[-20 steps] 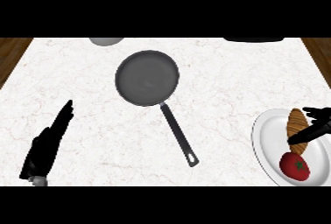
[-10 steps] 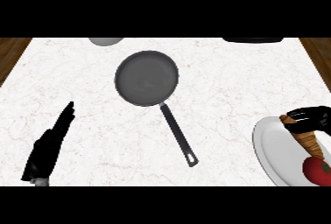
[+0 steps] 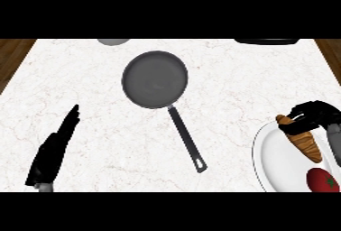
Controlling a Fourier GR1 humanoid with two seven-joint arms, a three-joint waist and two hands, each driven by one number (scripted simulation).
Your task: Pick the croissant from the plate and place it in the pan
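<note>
My right hand (image 3: 314, 116) is curled over the upper end of the croissant (image 3: 301, 140), fingers wrapped round it; the croissant lies on the white plate (image 3: 274, 163) at the counter's right edge, its lower end pointing toward a red tomato (image 3: 324, 179) on the same plate; I see the pan (image 3: 154, 79) well apart, up and to the left, its handle (image 3: 186, 140) running down toward me; my left hand (image 3: 57, 150) rests open at the lower left, fingers straight, on the marble counter (image 3: 100, 113).
</note>
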